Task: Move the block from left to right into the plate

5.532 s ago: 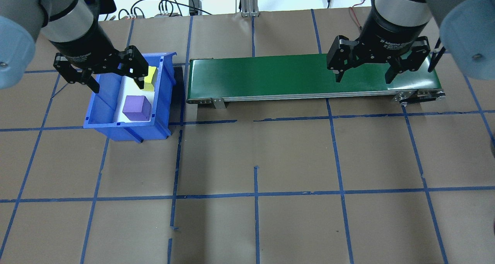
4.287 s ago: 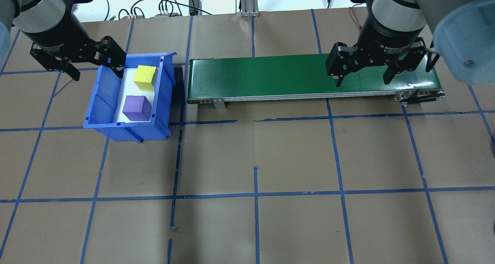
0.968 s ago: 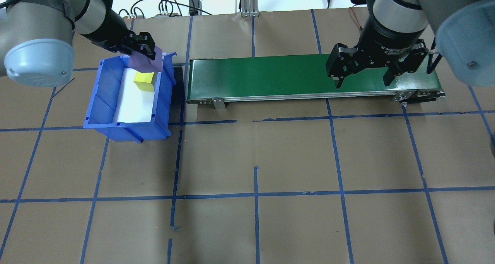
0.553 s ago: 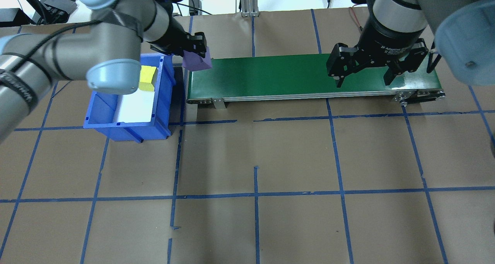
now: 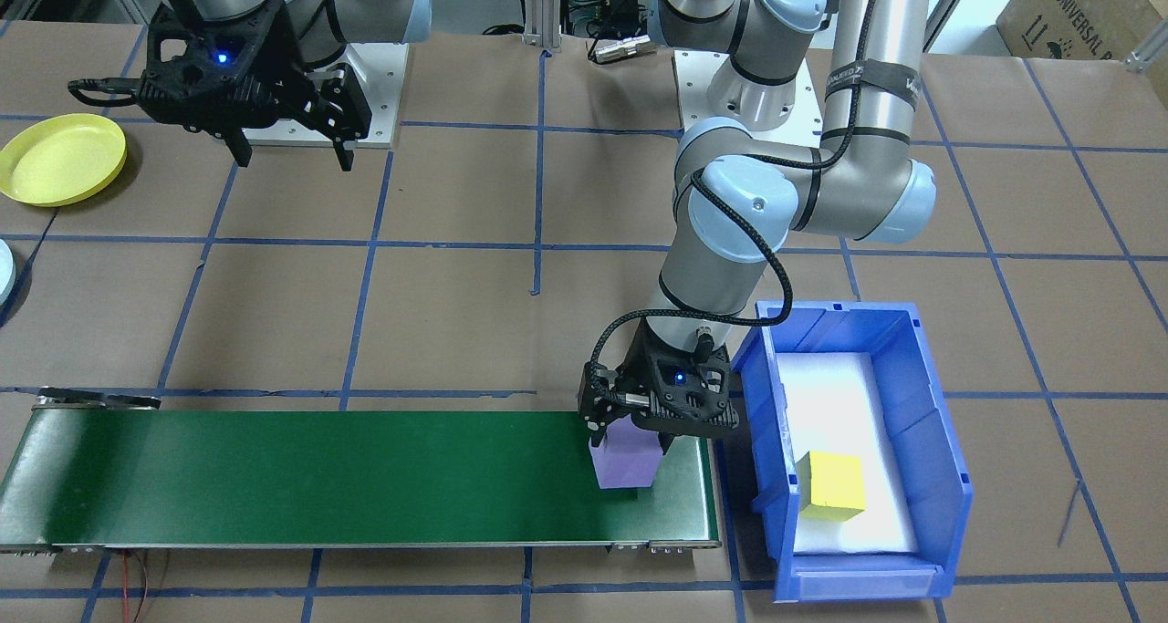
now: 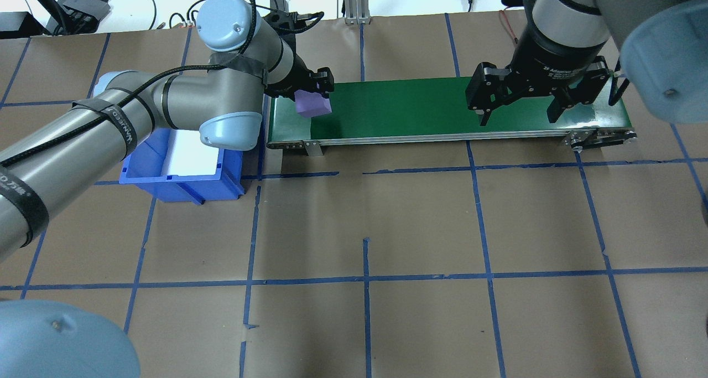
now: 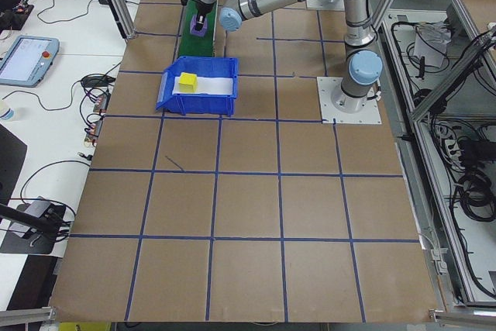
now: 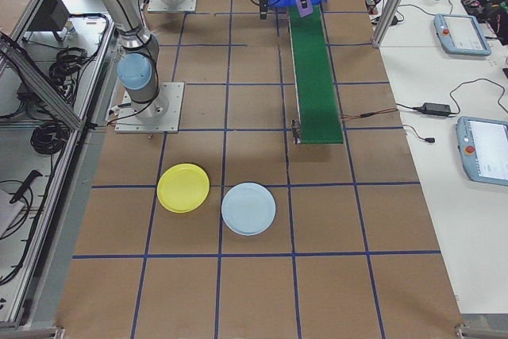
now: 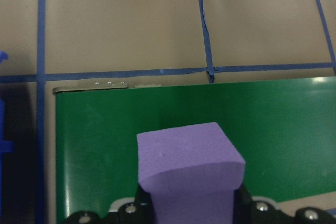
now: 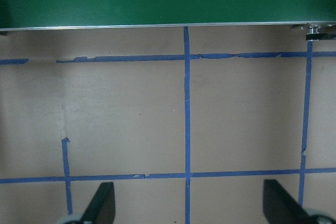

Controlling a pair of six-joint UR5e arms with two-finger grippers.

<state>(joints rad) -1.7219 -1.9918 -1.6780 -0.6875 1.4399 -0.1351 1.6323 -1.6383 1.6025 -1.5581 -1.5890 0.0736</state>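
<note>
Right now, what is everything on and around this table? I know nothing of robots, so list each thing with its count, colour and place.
Purple foam cube: one, held over the belt's end beside the bin.
Yellow foam cube: one, inside the bin.
Blue plastic bin: one, white-lined, at the belt's end.
Green conveyor belt: one, along the table's far side.
Yellow round plate: one, on the table near the robot's right arm.
Light blue round plate: one, beside the yellow plate.
Brown table: one, gridded with blue tape.
Left gripper: fingers shut on the purple cube.
Right gripper: fingers open, above the table beside the belt.
</note>
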